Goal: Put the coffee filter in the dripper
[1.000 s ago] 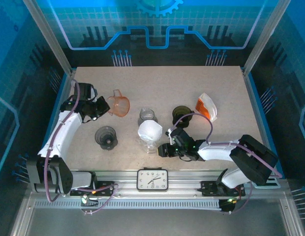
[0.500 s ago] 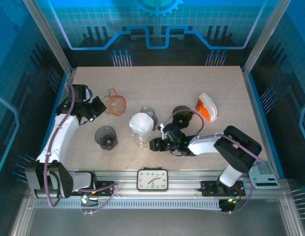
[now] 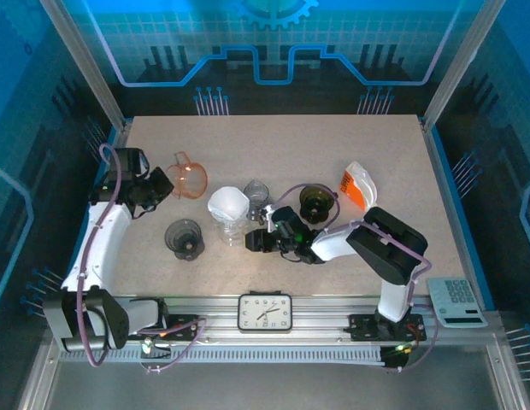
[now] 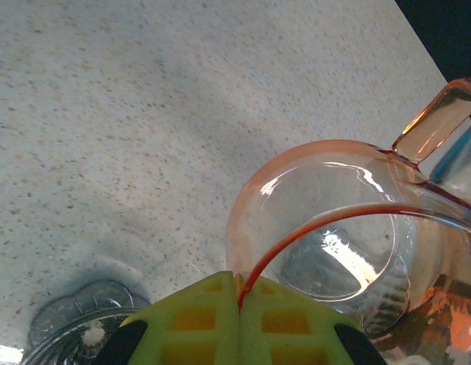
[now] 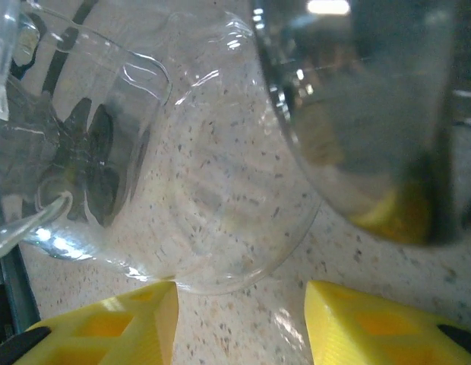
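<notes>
Two arms are out over the table (image 3: 333, 141), each busy with a dripper. The white coffee filter (image 3: 228, 205) sits just left of the middle of the overhead frame, perched in the mouth of a clear dripper (image 3: 234, 231). The right gripper (image 3: 250, 242) is low on the table just to the lower right of that dripper, so the filter is close by, up and to its left. Looking along its fingers, the yellow pads (image 5: 106, 327) stand apart with the clear dripper's round edge between them. I cannot tell whether they actually pinch it.

Over on the left side of the frame, the left gripper (image 3: 167, 183) has its pads (image 4: 194, 319) pressed together on the thin rim of an orange dripper (image 3: 190, 178), which looks tilted in its grip. The filter is to the right of that orange dripper, near it but apart.

Below the orange one stands a dark grey dripper (image 3: 185, 237). A small glass (image 3: 256, 192) is just right of the filter.
</notes>
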`<state>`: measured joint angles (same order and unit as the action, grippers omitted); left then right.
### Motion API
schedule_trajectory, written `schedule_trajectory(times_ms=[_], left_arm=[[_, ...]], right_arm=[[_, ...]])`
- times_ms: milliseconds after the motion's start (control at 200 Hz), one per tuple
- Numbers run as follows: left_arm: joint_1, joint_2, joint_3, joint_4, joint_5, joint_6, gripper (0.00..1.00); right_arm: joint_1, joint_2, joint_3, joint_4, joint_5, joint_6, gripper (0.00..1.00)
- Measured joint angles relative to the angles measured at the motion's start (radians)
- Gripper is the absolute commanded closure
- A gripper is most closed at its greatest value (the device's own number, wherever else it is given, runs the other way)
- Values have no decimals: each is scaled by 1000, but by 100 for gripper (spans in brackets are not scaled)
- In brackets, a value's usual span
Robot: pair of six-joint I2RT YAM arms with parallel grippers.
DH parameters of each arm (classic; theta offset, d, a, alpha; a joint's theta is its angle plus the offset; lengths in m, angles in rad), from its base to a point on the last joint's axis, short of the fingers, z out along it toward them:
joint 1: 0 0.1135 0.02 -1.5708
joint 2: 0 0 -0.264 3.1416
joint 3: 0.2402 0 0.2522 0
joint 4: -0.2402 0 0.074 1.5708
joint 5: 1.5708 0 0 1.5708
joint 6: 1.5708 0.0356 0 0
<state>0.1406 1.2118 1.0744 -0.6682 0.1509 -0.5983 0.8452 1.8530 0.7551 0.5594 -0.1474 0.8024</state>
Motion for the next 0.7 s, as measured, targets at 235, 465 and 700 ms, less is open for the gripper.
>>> schedule_trajectory(times_ms=[235, 465, 700], left_arm=[[28, 9, 24, 2, -19, -27, 100], [61, 20, 113, 8, -19, -39, 100], [97, 45, 186, 15, -6, -58, 100]], right_arm=[[0, 78, 81, 37, 0, 32, 52], [0, 167, 201, 43, 1, 58, 52], [0, 245, 316, 31, 0, 74, 52]])
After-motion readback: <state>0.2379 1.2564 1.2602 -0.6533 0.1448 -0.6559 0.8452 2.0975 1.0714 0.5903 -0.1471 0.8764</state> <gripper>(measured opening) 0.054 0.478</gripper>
